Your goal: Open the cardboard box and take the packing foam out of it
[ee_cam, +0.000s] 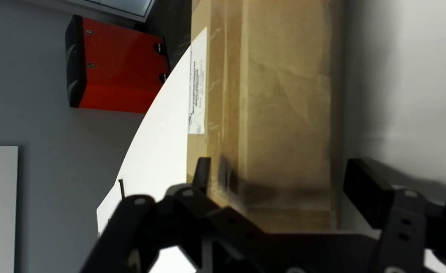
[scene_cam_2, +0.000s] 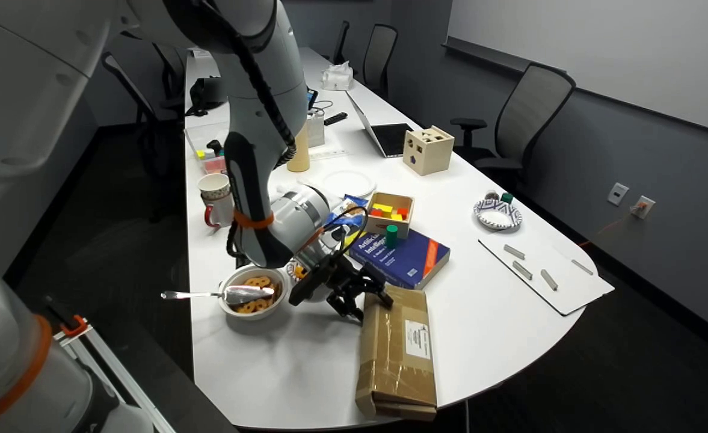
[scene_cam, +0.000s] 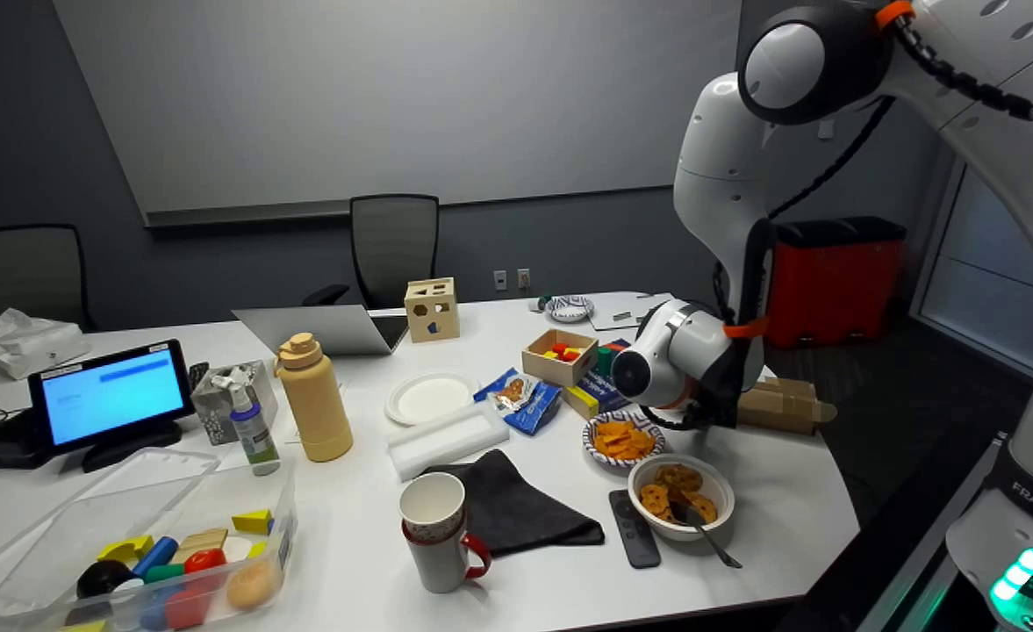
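cardboard box (scene_cam_2: 397,355) at the rounded end of the desk (scene_cam_2: 480,349), one end just beside the book (scene_cam_2: 405,261), the other at the desk's rim. the site presumably offers the fingers (ee_cam: 366,193) a free long side. label (scene_cam_2: 417,339) and tape (ee_cam: 224,94) lie along the top, and the lid looks closed, so opening is judged not yet begun. a foam-like slab (scene_cam: 450,439) lies between the plate (scene_cam: 428,399) and the cloth (scene_cam: 525,509), well apart from the box; whether it is the task's foam, or that piece is hidden inside, cannot be told.

the fingers are spread wide and hold nothing: one above the box's top, near the end by the book, the other low beside the side wall, a narrow gap showing in the wrist view. the spacing suggests a pinch across the top edge; contact of the upper finger cannot be told. closing here may shove the box rather than raise the lid.

the arm (scene_cam: 727,167) arches over the desk, drops steeply and folds at the wrist (scene_cam: 696,347), so that the fingers point at a downward slant at the box. the low pose likely serves a sideways approach; the bowl (scene_cam: 723,499) stands near enough to warrant care.
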